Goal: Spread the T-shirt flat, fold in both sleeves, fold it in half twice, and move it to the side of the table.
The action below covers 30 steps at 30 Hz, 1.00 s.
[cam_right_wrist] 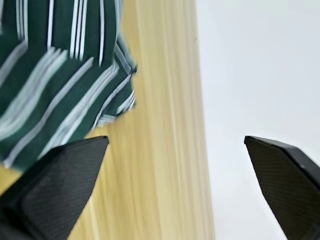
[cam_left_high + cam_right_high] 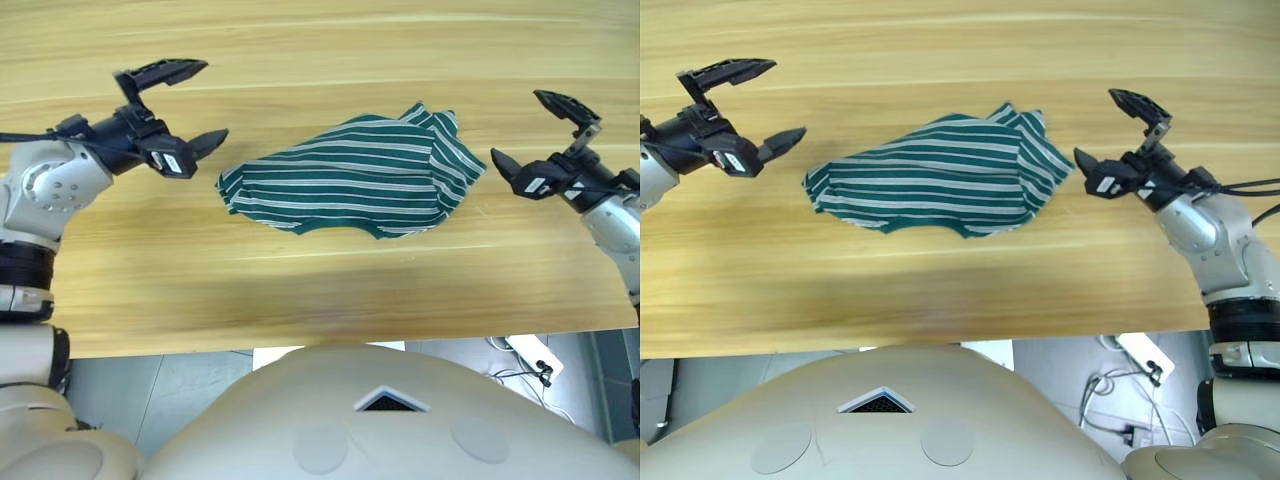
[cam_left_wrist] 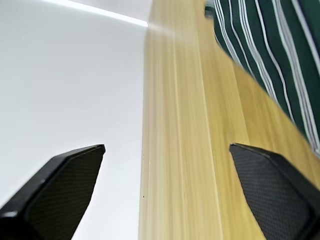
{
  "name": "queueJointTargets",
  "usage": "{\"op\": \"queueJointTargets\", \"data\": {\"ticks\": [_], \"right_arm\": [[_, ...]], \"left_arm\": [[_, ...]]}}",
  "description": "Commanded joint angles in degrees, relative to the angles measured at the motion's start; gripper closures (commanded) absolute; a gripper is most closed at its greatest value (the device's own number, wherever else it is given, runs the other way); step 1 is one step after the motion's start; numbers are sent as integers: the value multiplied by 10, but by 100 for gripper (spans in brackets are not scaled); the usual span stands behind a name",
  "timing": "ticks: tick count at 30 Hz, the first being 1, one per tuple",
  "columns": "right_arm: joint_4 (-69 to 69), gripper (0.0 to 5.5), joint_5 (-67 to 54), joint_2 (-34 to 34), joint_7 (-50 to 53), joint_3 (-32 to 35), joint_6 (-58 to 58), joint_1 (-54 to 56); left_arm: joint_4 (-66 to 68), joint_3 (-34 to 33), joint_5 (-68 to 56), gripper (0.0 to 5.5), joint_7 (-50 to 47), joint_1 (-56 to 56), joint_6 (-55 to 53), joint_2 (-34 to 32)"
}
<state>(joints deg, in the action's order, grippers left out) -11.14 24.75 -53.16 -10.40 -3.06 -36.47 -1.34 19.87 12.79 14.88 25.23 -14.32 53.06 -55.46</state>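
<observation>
left pincer (image 2: 215, 100), right pincer (image 2: 515, 125) agape, crumpled green striped t-shirt (image 2: 350, 175) between

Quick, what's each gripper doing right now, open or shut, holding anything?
Left gripper: jaws open, holding nothing, beside the T-shirt.
Right gripper: jaws open, holding nothing.

The crumpled dark-green, white-striped fabric T-shirt (image 2: 350, 178) at frame centre buries its sleeves in folds (collar too); the light wooden table (image 2: 300, 290) overruns the upper edge.
</observation>
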Motion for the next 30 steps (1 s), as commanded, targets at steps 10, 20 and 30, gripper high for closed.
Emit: {"op": "queueJointTargets", "data": {"ticks": [10,20,30], "right_arm": [[162,49,-54,-29,-175,-48,-50,-133],[121,121,61,12,-201,-111,36,-93],[95,319,71,22,-186,-113,59,-74]], "left_arm": [[-72,81,29,87,152,104,-69,-4],[-37,88,108,107,121,85,-97,25],[-39,93,96,286,132,91,-86,25]]}}
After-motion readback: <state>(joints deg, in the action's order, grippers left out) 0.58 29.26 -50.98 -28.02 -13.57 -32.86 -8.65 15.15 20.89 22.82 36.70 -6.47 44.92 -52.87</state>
